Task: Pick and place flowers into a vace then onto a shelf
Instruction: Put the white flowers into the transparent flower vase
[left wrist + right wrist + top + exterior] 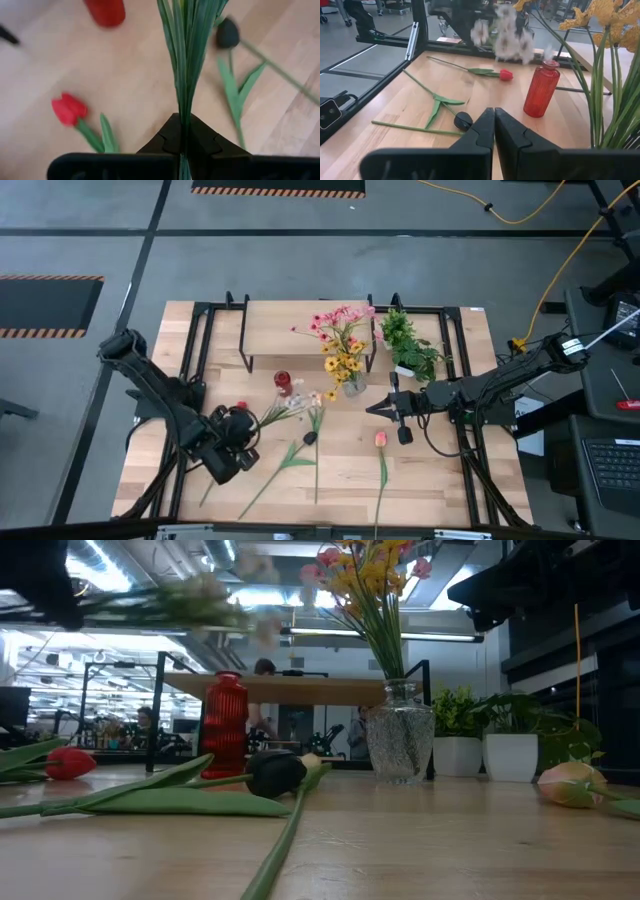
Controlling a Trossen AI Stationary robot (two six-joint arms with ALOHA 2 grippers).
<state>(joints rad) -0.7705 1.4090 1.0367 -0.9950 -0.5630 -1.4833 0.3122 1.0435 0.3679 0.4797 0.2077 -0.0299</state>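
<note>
The landmark is the clear glass vase (354, 385), standing mid-table just in front of the shelf (310, 323).

Nearest the front edge of the table (440, 480), a peach tulip (380, 440) lies on its long stem, in front of the vase and slightly to its right. A dark-headed tulip (309, 437) lies in front and to the left of the vase, its green stem running toward the table edge. Farther left at about the same depth, the left gripper (248, 430) has its jaws closed tight on a bundle of thin green stems, holding a pale-bloomed flower spray (300, 400) lifted off the tabletop; its blooms reach toward the vase. A red tulip (240, 406) lies on the table just beside that gripper.

To the right of the vase, the right gripper (372, 409) hangs with its jaws pressed together and nothing between them, tips pointing toward the vase.

Just left of the vase stands a small red bottle (283, 383). The vase itself already holds a bunch of yellow and pink flowers (342, 340) that rise in front of the shelf board. Right of the vase, beside the shelf, stands a leafy plant in a white pot (408, 345).
</note>
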